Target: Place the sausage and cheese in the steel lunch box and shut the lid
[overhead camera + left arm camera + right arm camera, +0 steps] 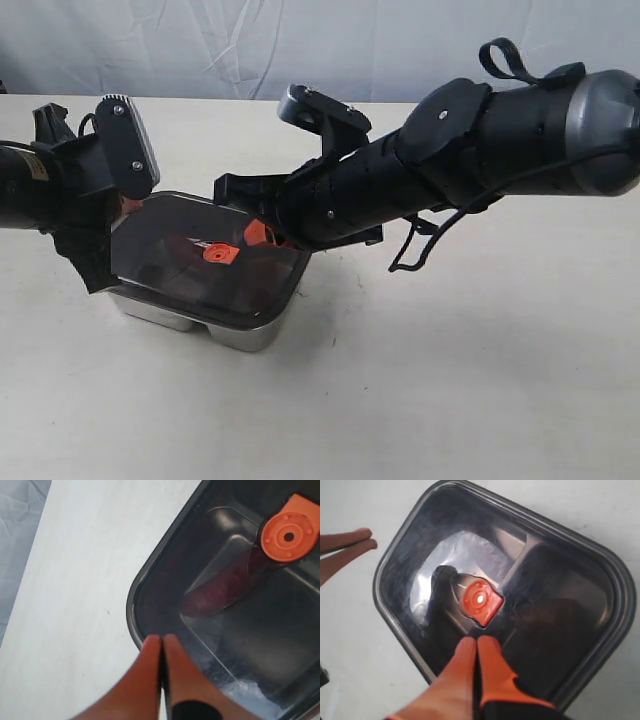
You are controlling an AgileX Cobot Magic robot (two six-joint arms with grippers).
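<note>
Tabletop (450, 380) | lid (170, 262) covers steel lunch box (240, 335) | left tool (161, 640), right tool (476, 641) above (closed, empty)

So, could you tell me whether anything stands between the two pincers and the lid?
Nothing visible does. The lid already sits on the steel lunch box. The right pincer, closed, is over it beside the orange valve tab; the left pincer, closed, is at one corner of its rim.

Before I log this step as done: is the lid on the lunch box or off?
On: the lid covers the steel lunch box rim to rim. Pressed tight? Cannot tell.
</note>
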